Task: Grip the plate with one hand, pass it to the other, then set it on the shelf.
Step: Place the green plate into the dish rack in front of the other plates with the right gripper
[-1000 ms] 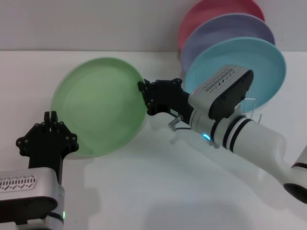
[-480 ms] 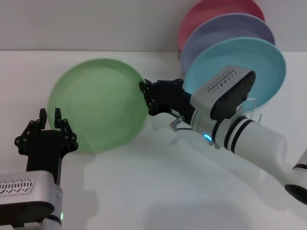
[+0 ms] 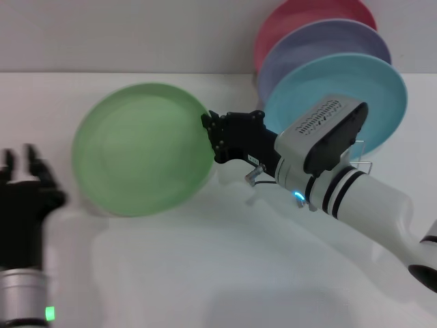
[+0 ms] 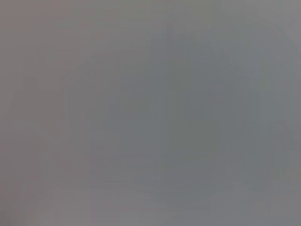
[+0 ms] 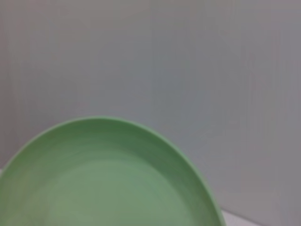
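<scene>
The light-green plate [image 3: 140, 147] hangs tilted above the white table, its hollow face toward me. My right gripper [image 3: 210, 137], black on a white arm with black rings, is shut on the plate's right rim. In the right wrist view the plate [image 5: 103, 183] fills the lower part of the picture. My left gripper [image 3: 24, 181] is at the lower left, well clear of the plate, fingers spread open and holding nothing. The left wrist view is plain grey. Only a bit of the wire shelf [image 3: 362, 162] shows behind the right arm.
Three plates stand upright on the shelf at the back right: a pink plate [image 3: 300, 17], a lavender plate [image 3: 328, 41] and a light-blue plate [image 3: 372, 82]. The right arm's grey housing [image 3: 328, 133] sits in front of the light-blue plate. The white table [image 3: 205, 273] stretches below.
My left gripper has let go of the plate's lower left edge and moved up and to the left. The plate stays in the right gripper, shifted slightly right.
</scene>
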